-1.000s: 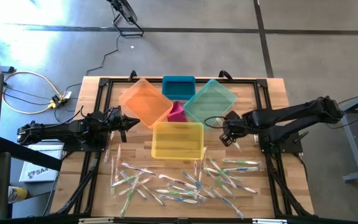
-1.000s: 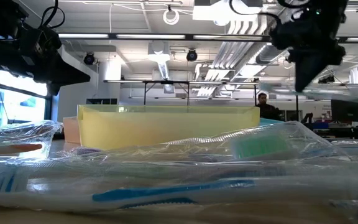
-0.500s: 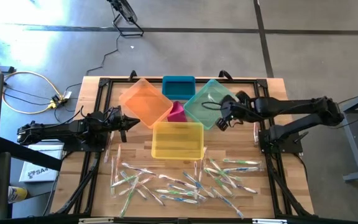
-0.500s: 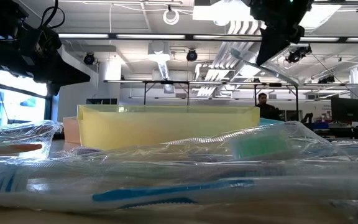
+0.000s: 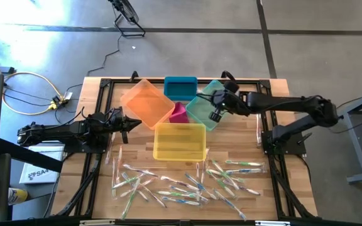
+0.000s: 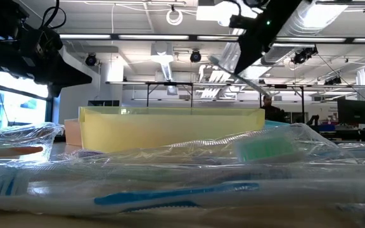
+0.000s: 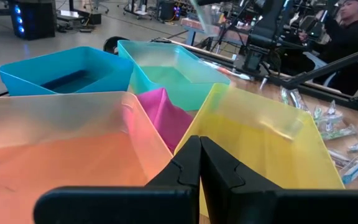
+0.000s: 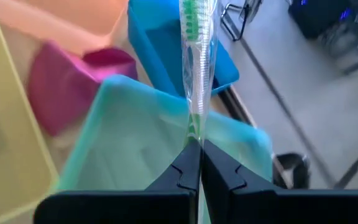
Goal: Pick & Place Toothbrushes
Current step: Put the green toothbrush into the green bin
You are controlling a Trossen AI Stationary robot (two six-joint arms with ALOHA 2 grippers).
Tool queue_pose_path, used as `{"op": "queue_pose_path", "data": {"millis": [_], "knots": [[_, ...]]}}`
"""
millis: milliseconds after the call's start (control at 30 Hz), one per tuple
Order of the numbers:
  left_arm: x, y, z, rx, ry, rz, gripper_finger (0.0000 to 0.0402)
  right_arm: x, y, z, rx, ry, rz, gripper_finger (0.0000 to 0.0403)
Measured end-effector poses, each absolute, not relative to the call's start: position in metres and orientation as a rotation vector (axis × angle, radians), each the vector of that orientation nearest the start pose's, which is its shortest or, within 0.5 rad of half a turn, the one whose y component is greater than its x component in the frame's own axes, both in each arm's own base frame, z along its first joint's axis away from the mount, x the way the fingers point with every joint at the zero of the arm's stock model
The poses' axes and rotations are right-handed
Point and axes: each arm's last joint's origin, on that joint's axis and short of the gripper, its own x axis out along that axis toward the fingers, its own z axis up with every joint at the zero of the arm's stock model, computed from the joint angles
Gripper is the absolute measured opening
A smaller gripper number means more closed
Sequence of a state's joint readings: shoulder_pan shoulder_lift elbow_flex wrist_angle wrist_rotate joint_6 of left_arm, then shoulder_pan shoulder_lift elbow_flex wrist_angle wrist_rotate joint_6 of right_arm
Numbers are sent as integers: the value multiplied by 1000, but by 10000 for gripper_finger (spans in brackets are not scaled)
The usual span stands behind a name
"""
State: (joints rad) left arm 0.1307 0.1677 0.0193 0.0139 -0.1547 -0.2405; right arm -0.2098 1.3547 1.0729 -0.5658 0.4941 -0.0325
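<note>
Hovering over the teal bin [image 5: 205, 107], the right tool [image 5: 217, 108] grips a green toothbrush [image 8: 196, 56]; left tool [image 5: 123, 122] clenched.

Robotics lab or workshop. Bare concrete floor [image 5: 307, 44], exposed ceiling ducts [image 6: 233, 63] and strip lights [image 6: 163, 37], monitors [image 6: 353, 113] on far desks, person [image 6: 270, 107] seated, cables [image 5: 27, 88] beside wooden table [image 5: 93, 188].

The green toothbrush [image 8: 193, 37] head is cut off by the frame edge
</note>
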Motion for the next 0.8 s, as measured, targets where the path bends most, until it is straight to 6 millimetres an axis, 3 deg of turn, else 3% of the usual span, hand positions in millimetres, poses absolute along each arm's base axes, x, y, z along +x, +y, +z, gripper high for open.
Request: {"op": "queue_pose_path", "data": {"millis": [233, 467, 800], "knots": [[105, 18, 158, -237, 100, 300, 0, 283, -95, 251, -318, 1043, -566, 3], [105, 18, 158, -237, 100, 299, 0, 290, -111, 224, -421, 1184, -368, 3], [105, 18, 158, -237, 100, 299, 0, 291, -119, 207, -565, 1279, -151, 3]]}}
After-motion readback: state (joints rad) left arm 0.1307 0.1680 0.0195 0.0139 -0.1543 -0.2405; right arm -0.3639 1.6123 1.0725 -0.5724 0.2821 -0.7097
